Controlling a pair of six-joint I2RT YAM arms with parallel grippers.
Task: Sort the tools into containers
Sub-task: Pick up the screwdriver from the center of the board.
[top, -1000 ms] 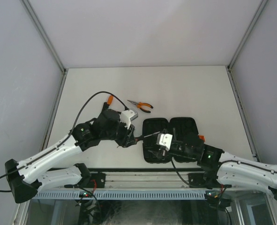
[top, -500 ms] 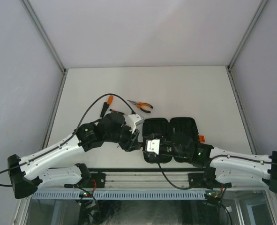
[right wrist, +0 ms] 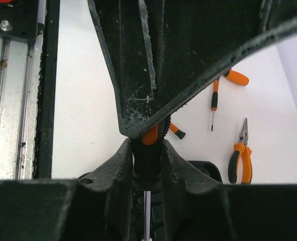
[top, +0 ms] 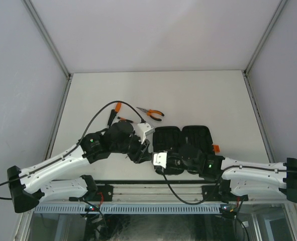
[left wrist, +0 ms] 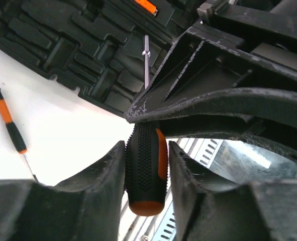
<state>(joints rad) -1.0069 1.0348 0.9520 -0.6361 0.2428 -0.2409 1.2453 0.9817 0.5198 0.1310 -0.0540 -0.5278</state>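
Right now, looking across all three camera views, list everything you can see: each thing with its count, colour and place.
table: one, white, under everything
tool case: one, black, lying open at the near edge of the table
pliers: one, orange-and-black handles, on the table beyond the case
thin screwdrivers: two, orange and black, on the table left of the pliers
orange handle: one, furthest left of the loose tools; which tool it is cannot be told
thick screwdriver: one, black and orange, between both grippers by the case's left side
left gripper: one, black, opening around the thick screwdriver's handle
right gripper: one, black, closed on the same handle
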